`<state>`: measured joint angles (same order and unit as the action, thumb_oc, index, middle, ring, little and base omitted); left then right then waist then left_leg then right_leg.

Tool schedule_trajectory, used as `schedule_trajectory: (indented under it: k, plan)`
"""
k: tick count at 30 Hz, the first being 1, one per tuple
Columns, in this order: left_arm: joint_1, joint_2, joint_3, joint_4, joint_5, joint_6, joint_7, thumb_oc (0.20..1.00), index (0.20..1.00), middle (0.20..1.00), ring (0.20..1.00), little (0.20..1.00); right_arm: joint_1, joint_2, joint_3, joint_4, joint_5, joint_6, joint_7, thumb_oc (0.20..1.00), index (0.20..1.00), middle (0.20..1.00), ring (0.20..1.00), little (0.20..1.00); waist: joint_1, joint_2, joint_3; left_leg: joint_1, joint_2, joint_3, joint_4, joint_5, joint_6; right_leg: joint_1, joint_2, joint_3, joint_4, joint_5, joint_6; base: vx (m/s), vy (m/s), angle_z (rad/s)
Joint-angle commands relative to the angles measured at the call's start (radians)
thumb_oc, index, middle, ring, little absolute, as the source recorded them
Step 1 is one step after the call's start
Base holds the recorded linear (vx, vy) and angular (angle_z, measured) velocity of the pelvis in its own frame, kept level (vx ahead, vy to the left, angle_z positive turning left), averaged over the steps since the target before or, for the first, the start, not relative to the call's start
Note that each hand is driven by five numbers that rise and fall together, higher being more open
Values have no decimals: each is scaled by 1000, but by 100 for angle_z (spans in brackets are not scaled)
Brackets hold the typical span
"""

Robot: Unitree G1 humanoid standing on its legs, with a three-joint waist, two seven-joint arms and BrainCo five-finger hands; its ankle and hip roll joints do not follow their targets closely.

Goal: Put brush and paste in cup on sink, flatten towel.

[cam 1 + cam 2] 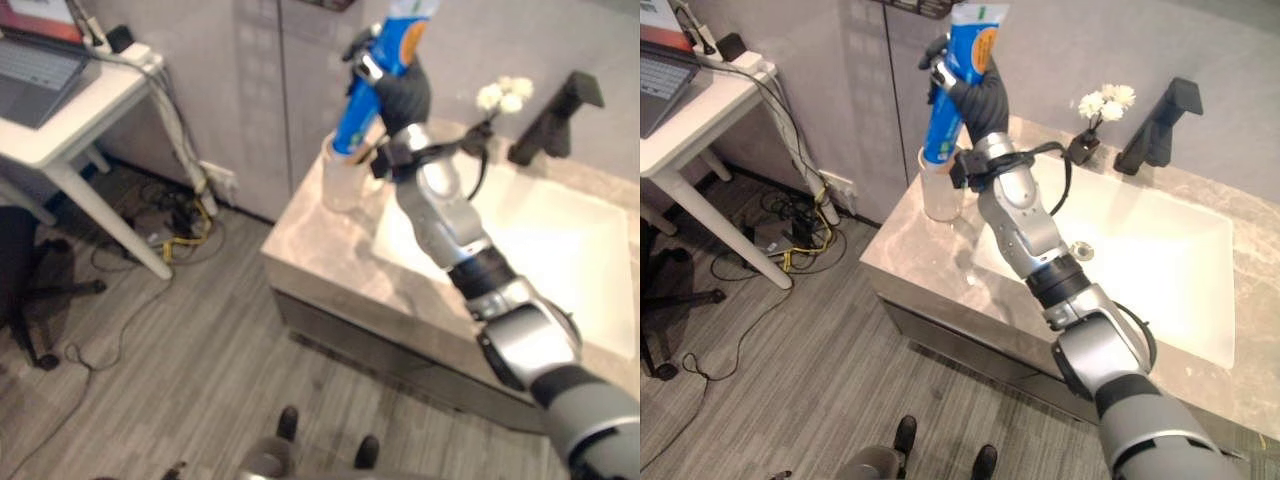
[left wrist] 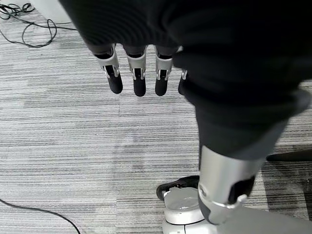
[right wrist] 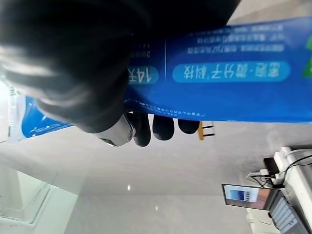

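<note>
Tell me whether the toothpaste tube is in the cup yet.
Partly in: the toothpaste tube stands nearly upright, its lower end inside the clear cup, its upper part gripped by the right hand.

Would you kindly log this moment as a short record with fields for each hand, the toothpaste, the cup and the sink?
right hand: shut on the toothpaste tube, raised over the cup
toothpaste tube: blue, tilted, lower end at the cup's mouth
cup: clear, upright on the counter's corner, left of the sink
sink: white basin, black faucet behind it
left hand: open, hanging over the floor
</note>
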<state>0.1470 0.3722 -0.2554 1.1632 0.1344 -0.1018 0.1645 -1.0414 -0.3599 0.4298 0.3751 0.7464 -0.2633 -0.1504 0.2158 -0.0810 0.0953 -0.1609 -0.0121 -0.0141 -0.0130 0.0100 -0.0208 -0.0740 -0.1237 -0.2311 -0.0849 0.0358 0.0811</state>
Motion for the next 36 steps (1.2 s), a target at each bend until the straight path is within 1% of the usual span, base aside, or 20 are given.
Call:
schedule_trajectory:
  k: [1,9,13,16,21,28,36]
  plan:
    - [-47,59,-63,7,77,-27,45,1000,1000,1000,1000,1000,-153,-45,-7,-7,-17,-61,-14,200,200,200,200,200,25,-30,36,30,-5,-28,78,-115,46,39,-55,20,-2,63,50,17,9,9]
    - [-86,45,-89,17,76,-28,71,1000,1000,1000,1000,1000,-161,-45,-8,27,-27,-68,-41,200,200,200,200,200,24,-39,40,26,-6,-46,38,-90,42,31,-54,1,-2,64,53,22,2,8]
    - [-82,30,-94,28,76,-27,83,1000,1000,1000,1000,1000,-184,-51,-1,44,-32,-76,-51,200,200,200,200,200,30,-49,50,24,-5,-41,67,-108,41,42,-53,7,-2,57,53,26,-8,1]
    - [-74,28,-83,37,72,-20,87,1000,1000,1000,1000,1000,-192,-51,6,42,-40,-74,-49,200,200,200,200,200,31,-53,44,35,-2,-36,65,-112,41,48,-51,11,-2,57,52,0,0,0]
    - [-78,27,-62,47,53,-15,92,1000,1000,1000,1000,1000,-183,-43,21,53,-47,-65,-45,200,200,200,200,200,25,-51,36,53,4,-29,40,-102,40,49,-47,17,-2,50,50,9,1,-3]
    - [-85,19,-64,47,46,-18,96,1000,1000,1000,1000,1000,-172,-43,40,62,-57,-52,-37,200,200,200,200,200,18,-48,40,55,9,-24,15,-87,39,31,-43,20,-2,46,49,-5,-2,-4]
    - [-85,15,-60,48,42,-15,100,1000,1000,1000,1000,1000,-162,-38,59,60,-58,-44,-25,200,200,200,200,200,8,-51,42,61,10,-15,12,-89,41,32,-43,31,-2,51,51,0,0,0]
